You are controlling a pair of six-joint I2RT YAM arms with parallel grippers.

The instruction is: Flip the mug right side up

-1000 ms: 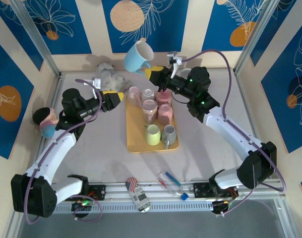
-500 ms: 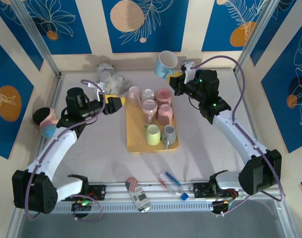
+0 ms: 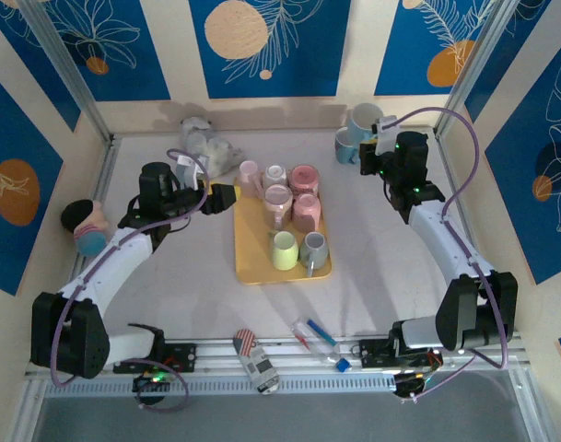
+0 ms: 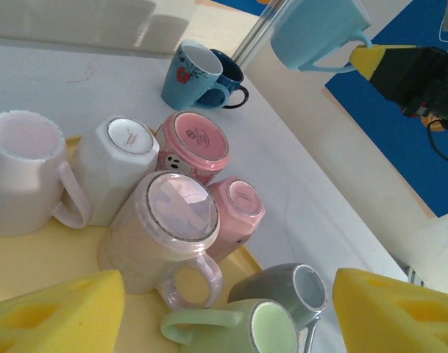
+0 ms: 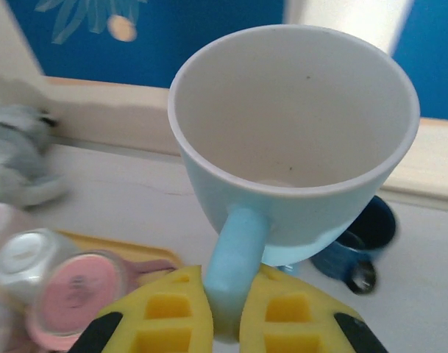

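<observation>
1. Holding the light blue mug (image 5: 293, 154) by its handle alone is your main risk. The right gripper (image 5: 225, 298) pinches only that thin loop between its yellow pads, so the heavy body could swivel about the handle and droop if you tilt or stop sharply.
2. Watch what lies beneath. In the top view the light blue mug (image 3: 365, 120) hangs in the air near the far right corner of the desk. It is just above two upright mugs standing together, a blue mug (image 4: 190, 73) and a dark blue mug (image 4: 227, 77). Lowering straight down could knock them over or land the mug on a rim.
3. Check the tilt before you set it down. The mouth faces up toward the wrist camera, so the mug looks roughly right side up, though leaning. Releasing it while it leans may let it topple.
4. Mind the frame post and wall at that corner; a wide swing of the arm could clip them.
5. Read the right gripper as closed tight on the handle, which fills the gap between its pads and touches both.
6. Read the left gripper (image 3: 221, 195) as wide and holding nothing. It hovers at the left edge of the yellow tray (image 3: 252, 258), just beside the upside-down mugs there. A careless move could bump them.
</observation>
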